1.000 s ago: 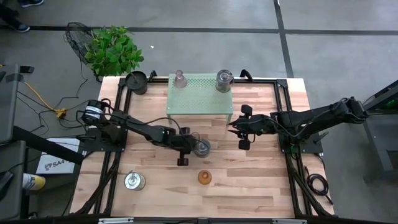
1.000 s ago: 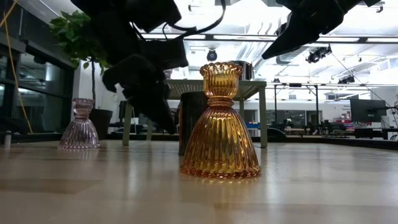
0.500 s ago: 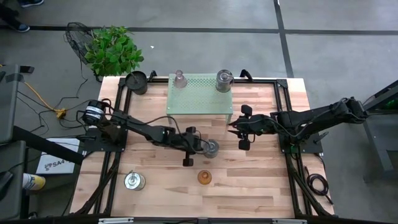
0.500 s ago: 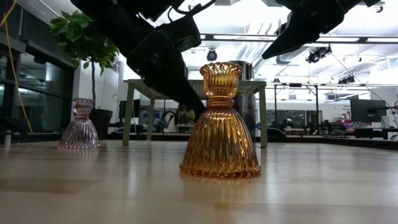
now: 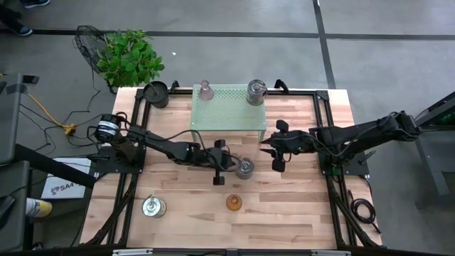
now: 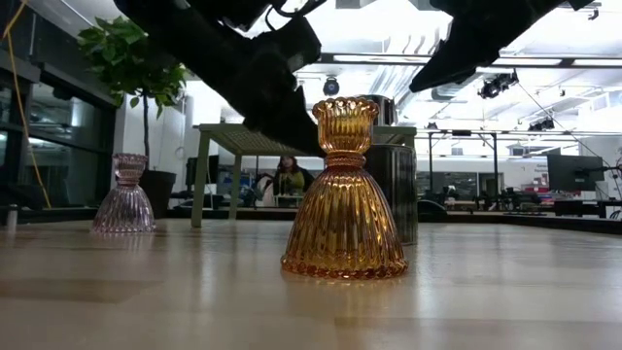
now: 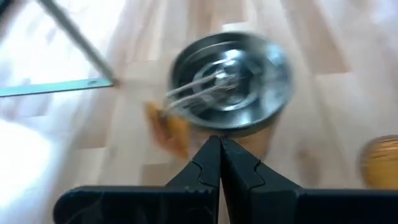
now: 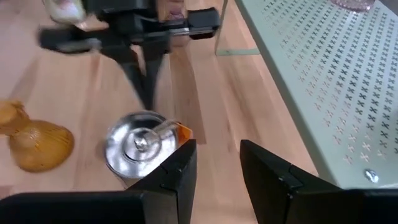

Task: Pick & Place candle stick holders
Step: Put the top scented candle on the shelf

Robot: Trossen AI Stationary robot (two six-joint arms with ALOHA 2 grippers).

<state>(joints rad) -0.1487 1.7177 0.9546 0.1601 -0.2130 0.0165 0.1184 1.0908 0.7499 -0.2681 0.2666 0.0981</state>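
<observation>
- High view: left gripper sits just beside the silver candle holder at mid-table, below the perforated shelf; best to nudge gently, or it tips; right gripper waits close by.
- Low view: amber glass holder stands upright in front; pink glass holder far off.
- Left wrist view: fingers pinched together, empty, tips at the holder's rim.
- Right wrist view: fingers spread apart, holding nothing; the holder looks tall, round, shiny.

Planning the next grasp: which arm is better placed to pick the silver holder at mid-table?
Right. Its hand is open, facing the silver holder; the left hand is shut beside it.
</observation>
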